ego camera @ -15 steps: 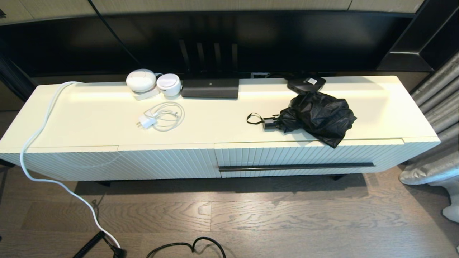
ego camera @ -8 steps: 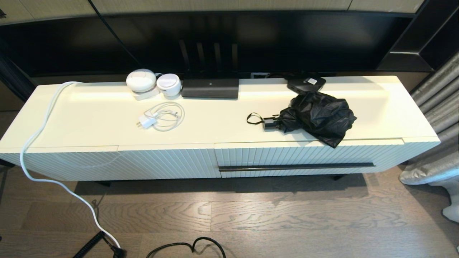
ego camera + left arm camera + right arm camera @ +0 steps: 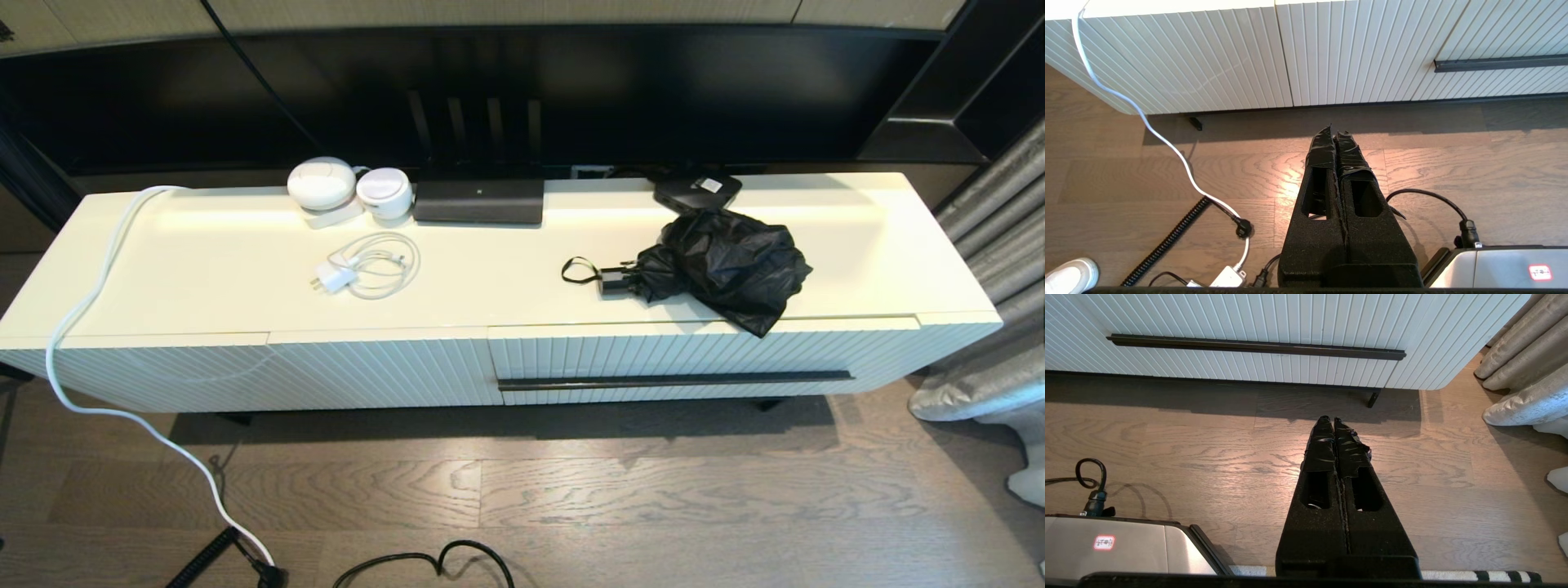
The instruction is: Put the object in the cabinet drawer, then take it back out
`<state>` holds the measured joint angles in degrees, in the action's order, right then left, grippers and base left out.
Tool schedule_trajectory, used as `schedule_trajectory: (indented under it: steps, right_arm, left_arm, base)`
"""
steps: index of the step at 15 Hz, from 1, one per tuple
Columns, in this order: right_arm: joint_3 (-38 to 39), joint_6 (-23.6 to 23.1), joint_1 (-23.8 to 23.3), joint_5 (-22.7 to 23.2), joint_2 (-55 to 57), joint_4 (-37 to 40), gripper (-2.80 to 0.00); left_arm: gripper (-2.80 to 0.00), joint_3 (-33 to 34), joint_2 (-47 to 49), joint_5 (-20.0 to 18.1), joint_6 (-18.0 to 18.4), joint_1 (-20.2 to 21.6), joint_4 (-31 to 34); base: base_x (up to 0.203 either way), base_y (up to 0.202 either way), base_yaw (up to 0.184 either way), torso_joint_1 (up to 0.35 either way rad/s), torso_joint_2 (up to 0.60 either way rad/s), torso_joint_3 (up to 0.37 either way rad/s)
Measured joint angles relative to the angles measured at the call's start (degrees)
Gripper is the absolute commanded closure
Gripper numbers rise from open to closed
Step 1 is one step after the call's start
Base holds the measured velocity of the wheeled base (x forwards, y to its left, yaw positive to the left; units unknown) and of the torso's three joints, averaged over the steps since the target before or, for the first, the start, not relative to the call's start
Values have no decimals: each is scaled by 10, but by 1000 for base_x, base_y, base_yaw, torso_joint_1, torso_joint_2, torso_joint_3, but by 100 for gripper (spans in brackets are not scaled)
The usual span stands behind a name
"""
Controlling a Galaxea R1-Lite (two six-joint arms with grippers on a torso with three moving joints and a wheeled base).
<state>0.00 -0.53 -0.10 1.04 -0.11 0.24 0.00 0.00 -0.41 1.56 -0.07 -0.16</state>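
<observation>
No step begun — the drawer (image 3: 673, 359) is closed, the umbrella (image 3: 718, 265) lies on the cabinet top above it. Left gripper (image 3: 1334, 132) and right gripper (image 3: 1333, 424) hang clenched, empty, above the floor. Next: grasp the bar handle (image 3: 1255, 346).

we see the folding umbrella (image 3: 722, 265) lying on its side on the cream cabinet top, toward the right end and close to the front edge. its loose, wrinkled black fabric is bunched up, with one corner drooping just over the edge. its short black handle (image 3: 614, 281) points left, and the thin wrist loop (image 3: 578, 270) lies flat beyond it. right beneath it, the drawer (image 3: 694, 358) is fully closed, its vertically fluted cream front flush with the cabinet, crossed by a long thin dark bar handle (image 3: 676, 380).
</observation>
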Motion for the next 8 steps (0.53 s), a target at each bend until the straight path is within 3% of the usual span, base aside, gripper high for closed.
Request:
schedule_trajectory:
  steps: [8]
  right_arm:
    - [0, 0, 0, 0, 0, 0, 0]
  left_arm:
    - [0, 0, 0, 0, 0, 0, 0]
  base:
    - [0, 0, 0, 0, 0, 0]
